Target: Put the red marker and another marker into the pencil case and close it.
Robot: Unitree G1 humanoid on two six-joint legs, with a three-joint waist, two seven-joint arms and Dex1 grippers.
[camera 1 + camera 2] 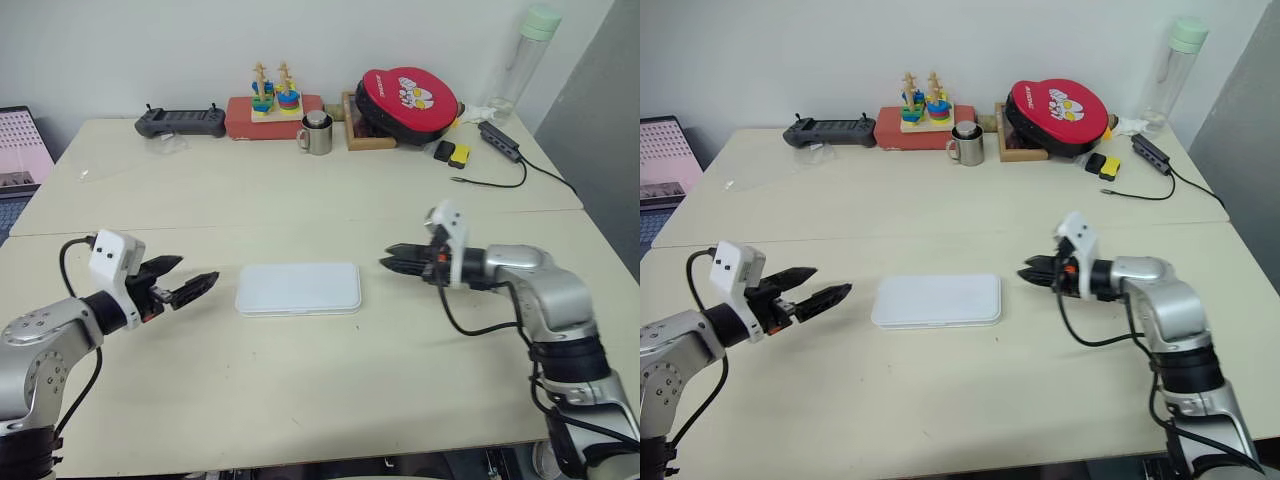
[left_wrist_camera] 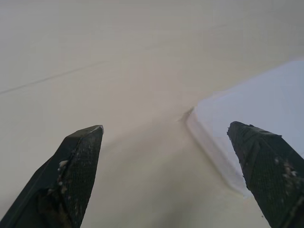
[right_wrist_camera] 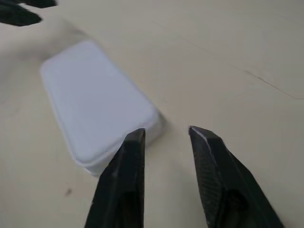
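Pencil case (image 1: 298, 289): lid shut, flat on the near half of the cream table (image 1: 300, 390), long sides parallel to the table's near edge, roughly midway between the two arms. Open tabletop on every side of it: a bare strip in front down to the near edge, bare surface behind up to the seam where the two table halves meet, small gaps at both short ends. Far clutter well apart along the back edge: black controller (image 1: 181, 122), red toy base with stacked rings (image 1: 272, 108), steel mug (image 1: 317, 133), red round case (image 1: 408, 103), clear bottle (image 1: 522, 58), power strip with cable (image 1: 500, 140).

Left gripper (image 1: 188, 281): just off the case's left short end, not touching, pointing toward it. Fingers spread wide, nothing between them; in the left wrist view a corner of the case (image 2: 209, 137) showing between the two black fingertips (image 2: 80, 156).

Right gripper (image 1: 392, 258): near the case's right short end, slightly behind its far corner, apart from it. Fingers parted by a narrow gap in the right wrist view (image 3: 164, 135), empty; tips probably hanging just above the table rather than resting on it, hard to judge from these angles.
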